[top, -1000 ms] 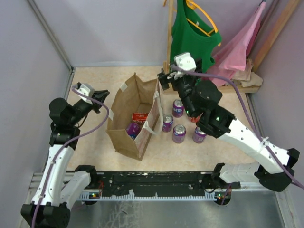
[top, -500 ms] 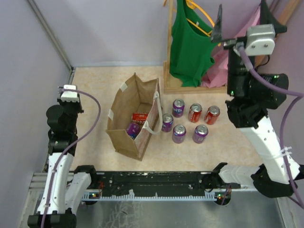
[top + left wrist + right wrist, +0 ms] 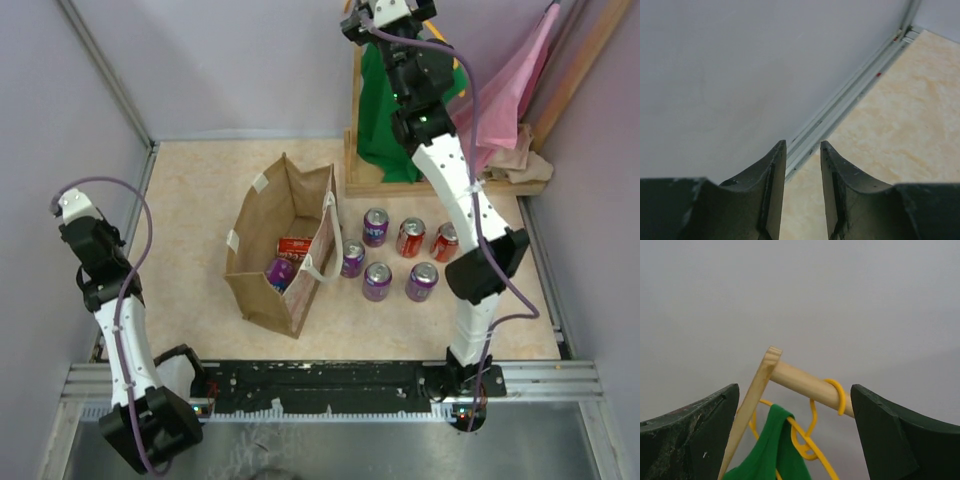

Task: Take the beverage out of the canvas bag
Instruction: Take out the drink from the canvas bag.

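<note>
The tan canvas bag (image 3: 262, 238) stands open left of the middle of the table, with pale strap handles (image 3: 318, 268). Inside it lie a red can (image 3: 295, 246) and a purple can (image 3: 280, 272). My left gripper (image 3: 70, 205) is raised by the left wall, far from the bag; in the left wrist view (image 3: 802, 146) its jaws stand a narrow gap apart and hold nothing. My right gripper (image 3: 385, 12) is raised high at the back by the clothes rail; in the right wrist view (image 3: 795, 395) it is wide open and empty.
Several purple and red cans (image 3: 377, 281) stand right of the bag. A wooden rail (image 3: 805, 385) with a yellow hanger (image 3: 812, 447) and a green top (image 3: 385, 110) stands at the back, with a pink garment (image 3: 510, 90) beside it. Grey walls enclose the table.
My right arm has swung from the right side up and left to the clothes rail. My left arm has pulled back towards the left wall.
</note>
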Controlling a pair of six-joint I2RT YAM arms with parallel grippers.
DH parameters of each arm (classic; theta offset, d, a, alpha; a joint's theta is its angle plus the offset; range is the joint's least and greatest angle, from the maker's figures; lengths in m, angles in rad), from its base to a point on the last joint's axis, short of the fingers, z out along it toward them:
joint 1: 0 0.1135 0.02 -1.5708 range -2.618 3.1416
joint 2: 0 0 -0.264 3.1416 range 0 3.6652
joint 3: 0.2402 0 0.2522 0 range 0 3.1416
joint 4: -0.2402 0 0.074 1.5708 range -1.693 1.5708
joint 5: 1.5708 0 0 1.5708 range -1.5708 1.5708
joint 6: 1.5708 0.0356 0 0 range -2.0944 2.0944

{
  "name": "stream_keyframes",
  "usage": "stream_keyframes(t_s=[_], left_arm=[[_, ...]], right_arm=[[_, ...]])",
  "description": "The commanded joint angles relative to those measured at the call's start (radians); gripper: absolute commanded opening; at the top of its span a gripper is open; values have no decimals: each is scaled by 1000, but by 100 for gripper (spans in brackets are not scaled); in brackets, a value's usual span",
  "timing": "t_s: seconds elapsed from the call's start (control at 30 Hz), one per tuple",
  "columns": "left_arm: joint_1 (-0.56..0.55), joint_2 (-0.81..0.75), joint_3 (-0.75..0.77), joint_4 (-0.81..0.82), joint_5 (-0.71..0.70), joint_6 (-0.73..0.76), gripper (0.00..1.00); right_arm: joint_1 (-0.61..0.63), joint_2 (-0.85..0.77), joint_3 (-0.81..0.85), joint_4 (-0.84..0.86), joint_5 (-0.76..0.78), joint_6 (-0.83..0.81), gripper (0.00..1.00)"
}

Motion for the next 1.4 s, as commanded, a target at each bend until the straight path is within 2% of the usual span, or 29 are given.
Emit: stream_keyframes(t_s=[0.0, 0.1, 0.17, 0.33, 0.53, 0.63, 0.73, 0.83, 0.9, 0.97, 1.07, 1.13, 1.23, 1.3, 1.37], left_arm=[[19, -19, -3, -15, -113, -43, 41], [19, -30, 13, -76, -122, -36, 45], [19, -15, 47, -95, -140, -10, 46], [19, 40, 71, -61, -110, 33, 47], [19, 61, -11, 94, 83, 22, 47], [19, 98, 22, 115, 214, 69, 47], [19, 156, 108, 58, 304, 103, 46], [19, 184, 133, 81, 398, 133, 47], [19, 194, 133, 108, 465, 125, 47], [-12, 179, 114, 150, 462, 110, 48], [-29, 93, 21, 265, 504, -25, 55], [-29, 64, 14, 275, 538, -75, 57], [-29, 43, 8, 282, 613, -87, 59], [-40, 3, -13, 295, 640, -91, 59], [-71, -50, -24, 251, 666, -66, 59]], right_arm=[[-67, 91, 212, 110, -85, 77, 92], [-89, 267, 448, 1, -73, 81, 91], [-100, 304, 521, -32, -69, 105, 91], [-140, 202, 373, -53, -65, 229, 92], [-137, 91, 354, -274, 10, 321, 93], [-125, 11, 295, -376, 49, 379, 89], [-68, -39, 248, -504, 116, 360, 86], [34, -60, 225, -628, 272, 298, 86], [68, -47, 255, -738, 310, 348, 86], [76, -11, 345, -889, 222, 450, 88], [85, 40, 490, -1057, 1, 573, 96], [86, 6, 452, -1087, -71, 653, 94], [86, -60, 274, -1099, -154, 774, 89], [106, -45, 281, -1185, -201, 790, 86], [188, -16, 321, -1277, -153, 735, 86]])
